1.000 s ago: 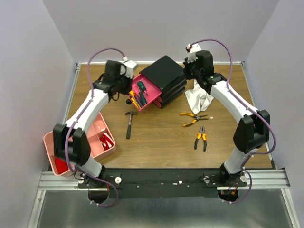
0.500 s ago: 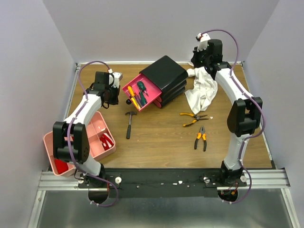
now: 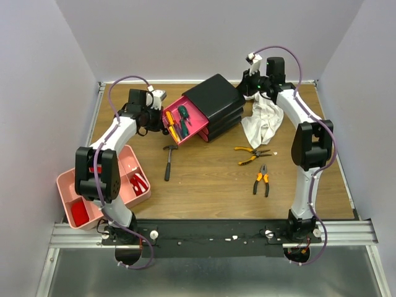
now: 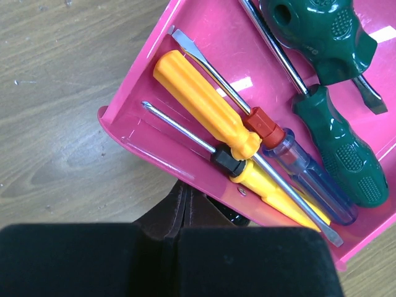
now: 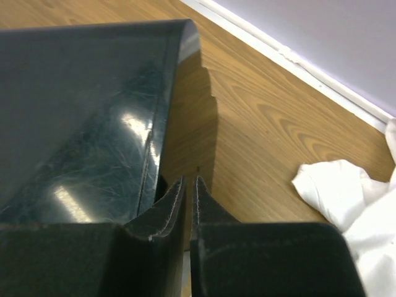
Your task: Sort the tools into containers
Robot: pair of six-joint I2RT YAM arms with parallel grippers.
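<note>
Pink drawer [image 4: 204, 37] of screwdrivers [image 4: 204, 102]; left gripper [image 4: 184, 207] closed tight, empty, at its front; right gripper [image 5: 189, 192] barely parted, empty, beside black box [image 5: 80, 111].

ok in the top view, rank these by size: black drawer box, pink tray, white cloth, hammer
1. pale-pink plastic tray and black drawer box: look close, so unranked
2. crumpled white cloth
3. black-handled hammer, smallest

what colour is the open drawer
The drawer is magenta pink, clearest in the left wrist view.
</note>
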